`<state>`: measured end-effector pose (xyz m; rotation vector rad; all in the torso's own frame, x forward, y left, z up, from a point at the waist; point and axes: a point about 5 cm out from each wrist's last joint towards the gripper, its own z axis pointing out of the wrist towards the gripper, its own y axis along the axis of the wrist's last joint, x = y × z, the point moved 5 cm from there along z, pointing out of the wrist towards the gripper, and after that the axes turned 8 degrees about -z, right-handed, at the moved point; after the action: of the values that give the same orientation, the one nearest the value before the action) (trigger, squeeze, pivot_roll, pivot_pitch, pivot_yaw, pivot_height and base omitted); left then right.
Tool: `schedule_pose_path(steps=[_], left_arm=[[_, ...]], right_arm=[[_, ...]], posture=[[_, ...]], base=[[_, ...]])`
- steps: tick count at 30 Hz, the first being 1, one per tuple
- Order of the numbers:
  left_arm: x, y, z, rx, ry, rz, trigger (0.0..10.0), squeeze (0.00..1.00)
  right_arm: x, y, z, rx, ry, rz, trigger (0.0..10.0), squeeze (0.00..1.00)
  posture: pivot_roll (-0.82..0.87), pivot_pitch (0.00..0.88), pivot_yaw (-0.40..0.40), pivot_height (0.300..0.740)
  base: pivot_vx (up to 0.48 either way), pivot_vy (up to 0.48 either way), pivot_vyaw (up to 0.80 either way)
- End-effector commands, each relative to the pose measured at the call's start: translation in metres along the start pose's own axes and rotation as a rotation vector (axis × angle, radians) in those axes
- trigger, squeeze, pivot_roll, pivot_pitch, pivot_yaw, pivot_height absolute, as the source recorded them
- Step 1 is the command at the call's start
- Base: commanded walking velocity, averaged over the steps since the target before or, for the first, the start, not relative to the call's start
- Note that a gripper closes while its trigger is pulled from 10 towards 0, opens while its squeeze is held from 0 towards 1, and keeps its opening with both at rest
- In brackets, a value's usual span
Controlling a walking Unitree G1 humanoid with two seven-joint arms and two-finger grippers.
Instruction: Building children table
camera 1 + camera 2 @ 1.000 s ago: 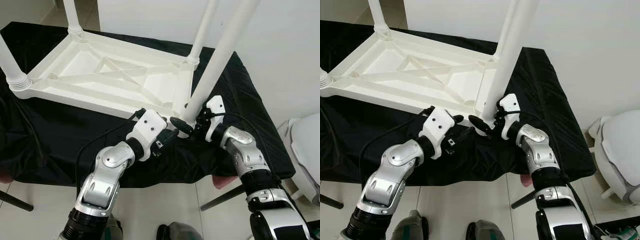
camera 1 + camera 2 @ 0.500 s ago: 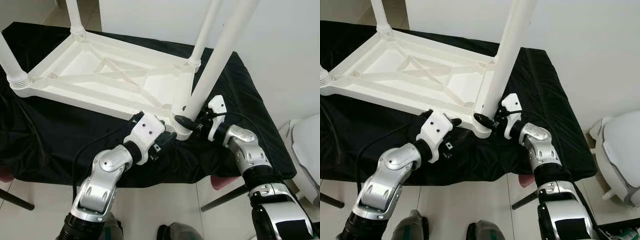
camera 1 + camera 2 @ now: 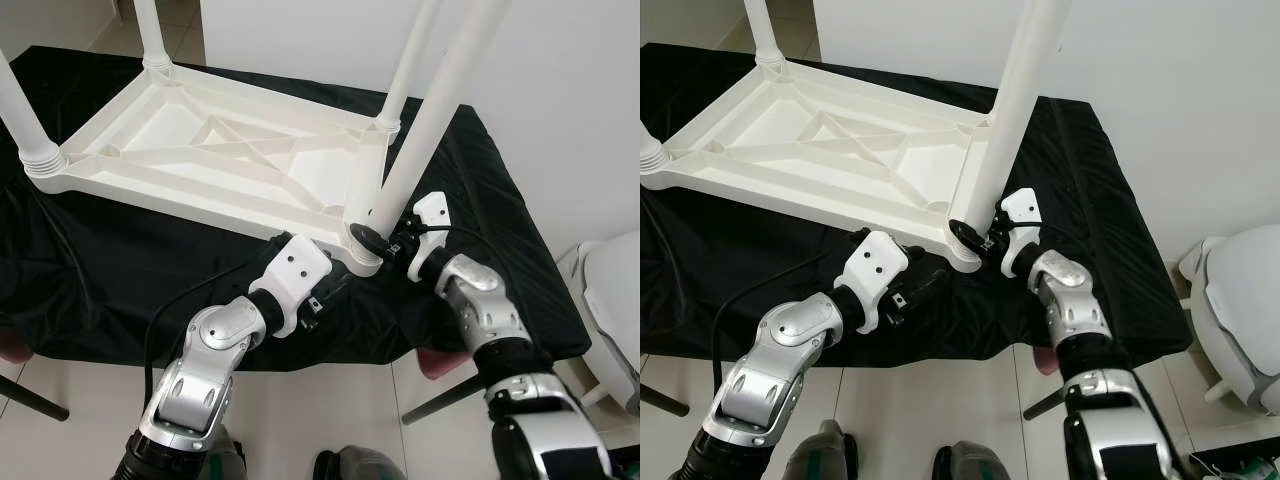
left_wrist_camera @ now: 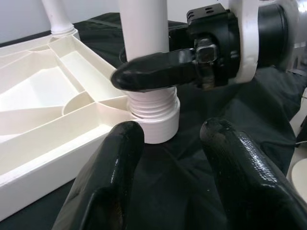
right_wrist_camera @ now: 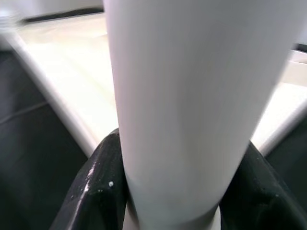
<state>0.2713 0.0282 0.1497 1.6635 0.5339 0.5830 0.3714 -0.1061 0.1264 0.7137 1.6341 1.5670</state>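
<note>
A white plastic children's table lies upside down on a black cloth. My right gripper is shut on the near-right leg just above its ribbed foot. That foot sits in the table's near-right corner socket, and the leg leans up and to the right. The right wrist view shows this leg between the gripper's black fingers. My left gripper is open, low over the cloth just in front of that corner, with nothing between its fingers. Three other legs stand in their corners.
The black cloth covers a table whose front edge runs below my arms, with tiled floor beyond. A white rounded object stands on the floor at the right. A pale wall stands behind.
The right gripper has kept the leg's foot in the corner socket. The left gripper has drawn back from the leg toward the front edge.
</note>
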Motion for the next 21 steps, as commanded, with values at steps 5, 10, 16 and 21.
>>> schedule_pose_path(steps=[5, 10, 16, 21], left_arm=[[-0.002, 0.002, 0.002, -0.012, 0.018, -0.013, 10.0, 0.0], [-0.003, 0.002, 0.003, -0.014, 0.012, -0.014, 10.0, 0.0], [-0.003, 0.002, 0.004, -0.015, 0.012, -0.015, 10.0, 0.0], [-0.004, 0.002, 0.004, -0.015, 0.012, -0.019, 10.0, 0.0]], right_arm=[[0.001, -0.005, -0.004, 0.047, -0.251, 0.106, 10.0, 0.0], [-0.005, -0.009, -0.01, 0.075, -0.438, 0.12, 10.0, 0.0], [-0.006, -0.009, -0.018, 0.104, -0.602, 0.124, 10.0, 0.0], [-0.007, -0.007, -0.019, 0.107, -0.597, 0.129, 10.0, 0.34]], posture=[[-0.04, 0.022, -0.098, 0.74], [-0.03, 0.015, -0.101, 0.74], [-0.03, 0.005, -0.105, 0.74], [-0.03, 0.0, -0.108, 0.74]], base=[[0.0, 0.0, 0.0], [0.0, 0.0, 0.0], [0.0, 0.0, 0.0], [0.0, 0.0, 0.0]])
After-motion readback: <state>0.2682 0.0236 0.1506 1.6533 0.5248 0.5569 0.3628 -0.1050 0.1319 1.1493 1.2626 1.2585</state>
